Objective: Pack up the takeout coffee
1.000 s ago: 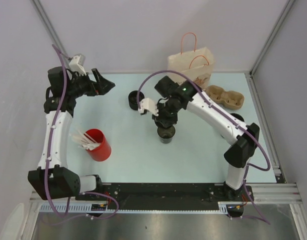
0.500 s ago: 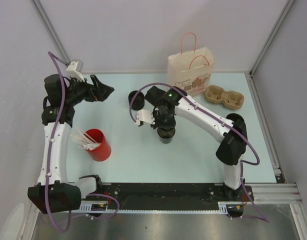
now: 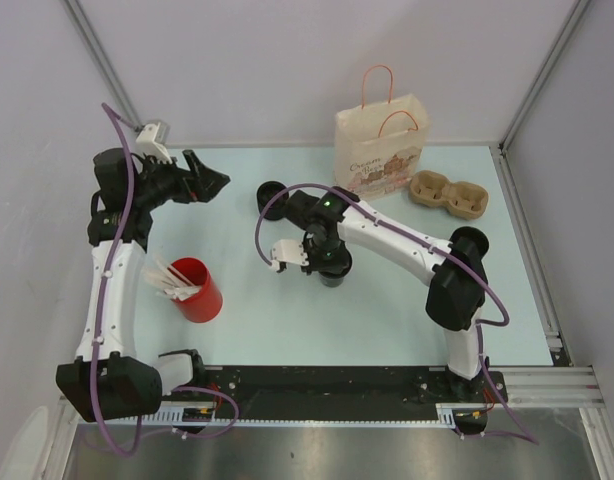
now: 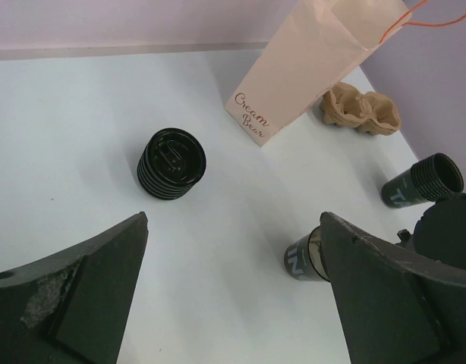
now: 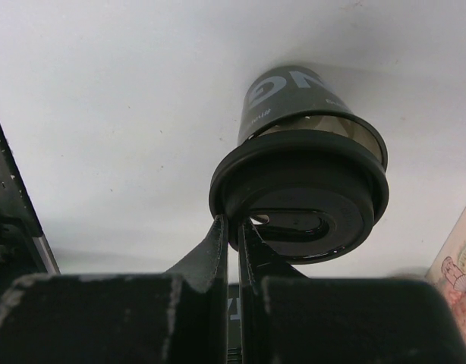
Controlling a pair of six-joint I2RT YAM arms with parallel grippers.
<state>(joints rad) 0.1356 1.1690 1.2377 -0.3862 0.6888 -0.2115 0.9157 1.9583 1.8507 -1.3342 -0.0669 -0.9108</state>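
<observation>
Lid (image 5: 301, 189) in right pincer (image 5: 233, 224), over cup (image 5: 284, 95)

lid stack (image 4: 171, 163), red cup (image 3: 205, 298), wide gap between

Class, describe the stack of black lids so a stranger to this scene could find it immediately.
Start at the paper bag standing at the far edge of the table. Just to its left sits the lid stack: short, ribbed, unprinted, unlike the taller lettered cups.

Dark grey paper cup (image 5: 288, 95) bears white lettering; its round plastic lid (image 5: 309, 178) is glossy black. Beige paper bag (image 3: 380, 150): orange handles, brown script. Tan pulp carrier (image 3: 447, 193); red plastic cup (image 3: 199, 290).
</observation>
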